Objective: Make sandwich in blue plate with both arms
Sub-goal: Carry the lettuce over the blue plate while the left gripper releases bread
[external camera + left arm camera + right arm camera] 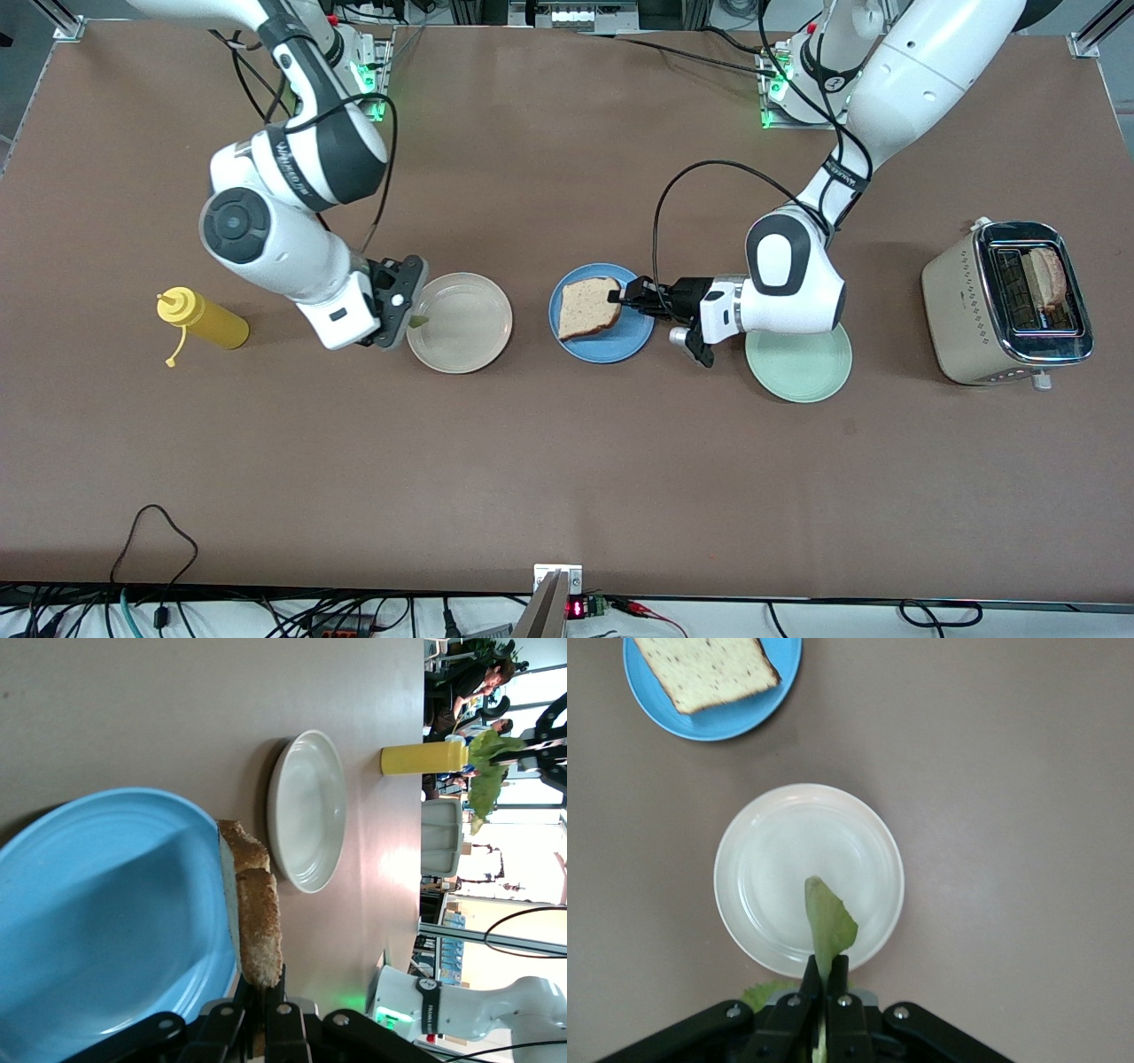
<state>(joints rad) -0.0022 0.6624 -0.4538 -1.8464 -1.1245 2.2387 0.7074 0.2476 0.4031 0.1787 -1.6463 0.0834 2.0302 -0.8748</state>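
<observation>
My left gripper (625,297) is shut on the edge of a bread slice (588,307) that lies flat over the blue plate (613,348). In the left wrist view the fingers (270,985) pinch the slice's crust (258,912) well above the blue plate (106,921). The slice does not rest on the plate. My right gripper (414,320) is shut on a green lettuce leaf (419,321) above the rim of the cream-white plate (469,330). The right wrist view shows the leaf (829,926) hanging from the gripper (827,967) over that plate (775,864).
A pale mint-green plate (799,370) lies under the left arm's wrist. A toaster (961,306) with a second bread slice (1046,276) in its slot stands at the left arm's end. A yellow squeeze bottle (209,323) lies at the right arm's end.
</observation>
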